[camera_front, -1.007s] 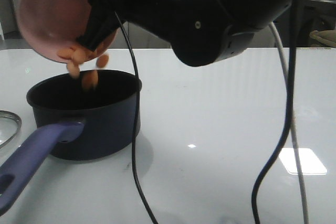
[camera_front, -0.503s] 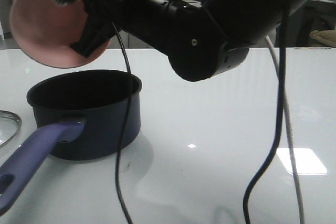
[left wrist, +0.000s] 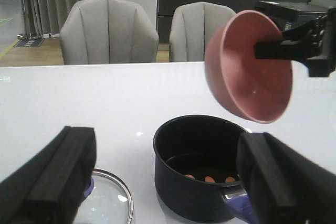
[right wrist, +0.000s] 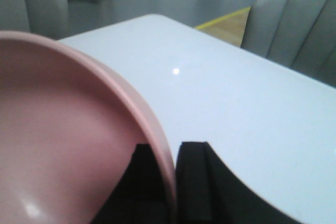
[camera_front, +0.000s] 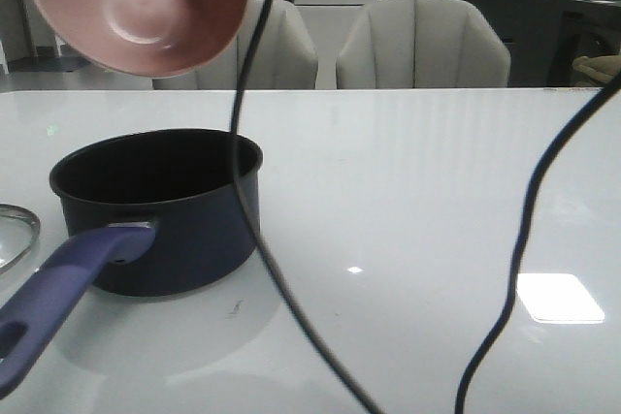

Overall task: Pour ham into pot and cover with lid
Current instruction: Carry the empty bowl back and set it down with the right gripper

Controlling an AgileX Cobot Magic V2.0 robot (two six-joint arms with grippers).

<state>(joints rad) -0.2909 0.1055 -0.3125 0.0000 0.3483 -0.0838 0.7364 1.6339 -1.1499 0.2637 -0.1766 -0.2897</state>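
Note:
The dark navy pot (camera_front: pixel 155 210) stands at the left of the table, its purple-blue handle (camera_front: pixel 68 278) pointing toward me. In the left wrist view several orange-pink ham pieces (left wrist: pixel 210 179) lie on the pot's black bottom (left wrist: pixel 202 169). The glass lid (left wrist: pixel 107 200) lies flat beside the pot; only its rim (camera_front: pixel 15 235) shows in the front view. My right gripper (right wrist: pixel 170 182) is shut on the rim of the empty pink bowl (camera_front: pixel 136 12), held tilted high above the pot. My left gripper (left wrist: pixel 165 145) is open and empty, on the near side of the pot and lid.
Black cables (camera_front: pixel 262 239) hang in front of the pot and across the right side (camera_front: pixel 529 230). The white table (camera_front: pixel 417 191) stretches to the right. Grey chairs (camera_front: pixel 422 41) stand behind its far edge.
The ham has dropped from the bowl into the pot. My right arm has lifted up out of the front view, and the empty bowl now shows its inside.

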